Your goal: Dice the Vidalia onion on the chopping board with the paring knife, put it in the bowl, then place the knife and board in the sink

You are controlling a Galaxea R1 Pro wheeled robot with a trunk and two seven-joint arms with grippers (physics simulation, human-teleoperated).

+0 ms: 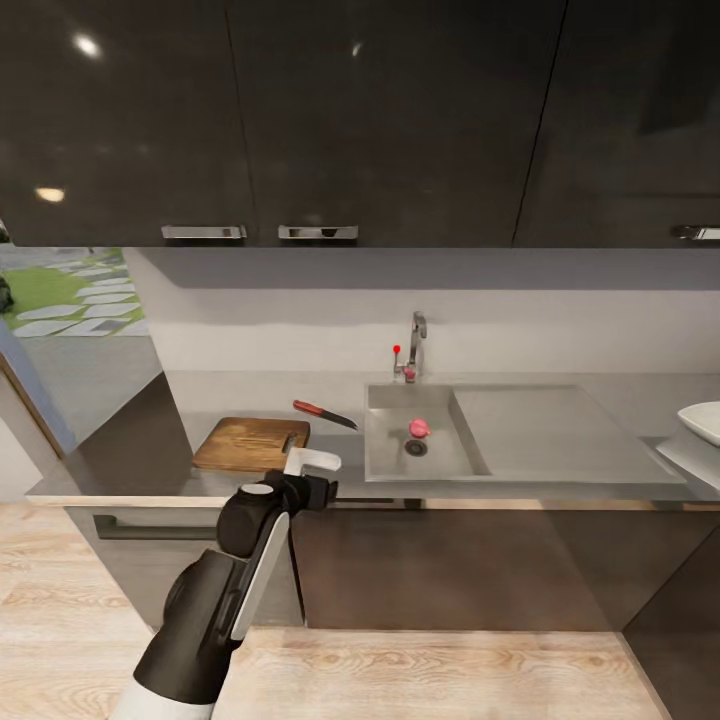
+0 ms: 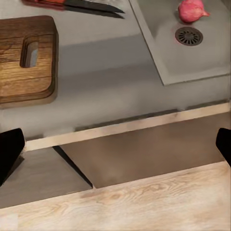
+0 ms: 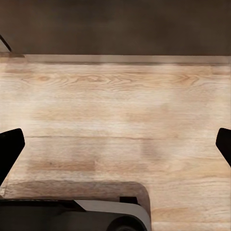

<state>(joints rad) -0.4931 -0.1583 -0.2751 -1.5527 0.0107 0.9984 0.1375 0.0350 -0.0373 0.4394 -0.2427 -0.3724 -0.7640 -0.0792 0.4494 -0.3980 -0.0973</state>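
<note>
The pinkish onion lies in the grey sink beside the black drain; the left wrist view shows the onion too. The brown chopping board rests on the countertop left of the sink. Between board and basin lies the paring knife, red handle away from the sink. My left gripper hovers open at the counter's front edge, just right of the board's near corner. The white bowl sits at the far right. Over the wooden floor, my right gripper is open and holds nothing.
A chrome tap with a red knob stands behind the basin, and a flat drainboard extends to its right. Dark upper cabinets hang above the counter. Grey base cabinets stand below it, with light wood floor in front.
</note>
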